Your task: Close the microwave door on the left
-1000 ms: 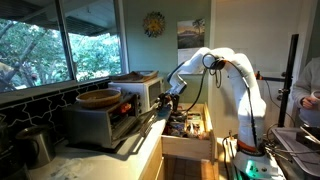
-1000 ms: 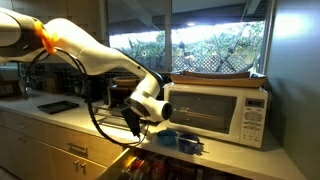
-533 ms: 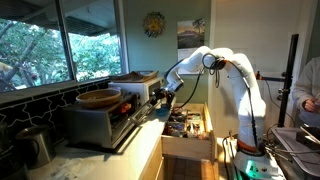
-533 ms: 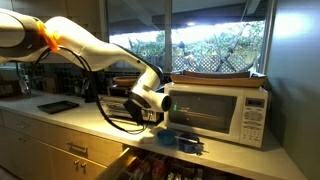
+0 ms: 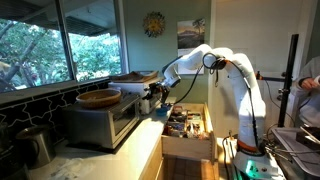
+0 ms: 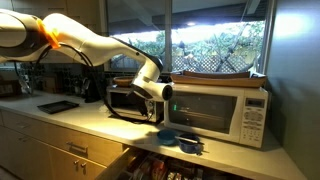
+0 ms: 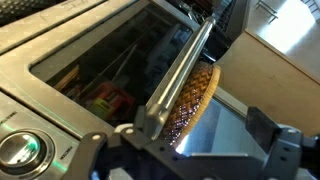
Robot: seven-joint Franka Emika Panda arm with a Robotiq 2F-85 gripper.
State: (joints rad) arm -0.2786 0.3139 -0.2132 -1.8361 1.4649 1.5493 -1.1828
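The grey-silver oven (image 5: 98, 122) stands on the counter, its bottom-hinged door (image 5: 128, 118) raised almost upright against the front. It also shows in an exterior view (image 6: 126, 98). In the wrist view the door's dark glass pane (image 7: 105, 62) and silver handle bar (image 7: 180, 72) fill the frame. My gripper (image 5: 151, 97) is at the door's top edge, also seen in an exterior view (image 6: 156, 90). Its fingers (image 7: 185, 148) are spread open, close against the handle and holding nothing. I cannot tell if a gap remains at the door's top.
A wicker bowl (image 5: 98, 97) sits on the oven. A white microwave (image 6: 216, 112) stands beside it. A drawer (image 5: 188, 126) full of items is pulled out below the counter. A kettle (image 5: 35, 146) stands at the counter's near end. A person (image 5: 309, 88) stands at the far side.
The door has swung up from partly open to almost upright. My gripper rose and moved toward the oven with the door's top edge.
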